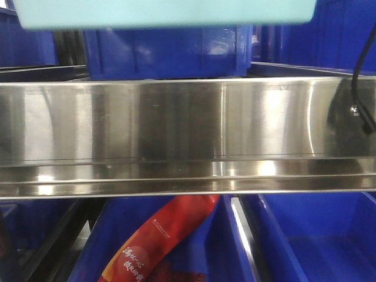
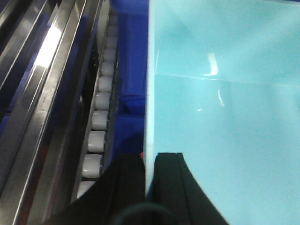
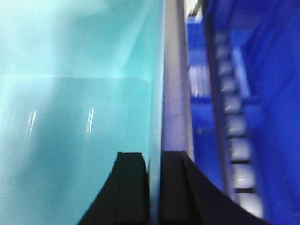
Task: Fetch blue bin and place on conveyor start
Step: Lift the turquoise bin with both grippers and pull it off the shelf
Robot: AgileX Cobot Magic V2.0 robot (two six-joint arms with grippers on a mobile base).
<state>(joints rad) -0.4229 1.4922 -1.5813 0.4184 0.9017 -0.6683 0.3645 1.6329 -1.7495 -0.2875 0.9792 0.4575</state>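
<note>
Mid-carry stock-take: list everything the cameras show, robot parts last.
blue bin: one, pale turquoise, top of front view.
dark blue crates: several, royal blue, behind bin and below rail.
steel shelf rail: one, silver, across front view.
red packet: one, red, white print, in a lower crate.
rollers: one row, white, beside bin, left wrist view.
black cable: one, black, front view's right edge.
left gripper: one, black, clamped on a bin wall.
right gripper: one, black, clamped on a bin wall.

white chinese characters on the red packet [image 1: 160, 238], too blurred to read.
</note>
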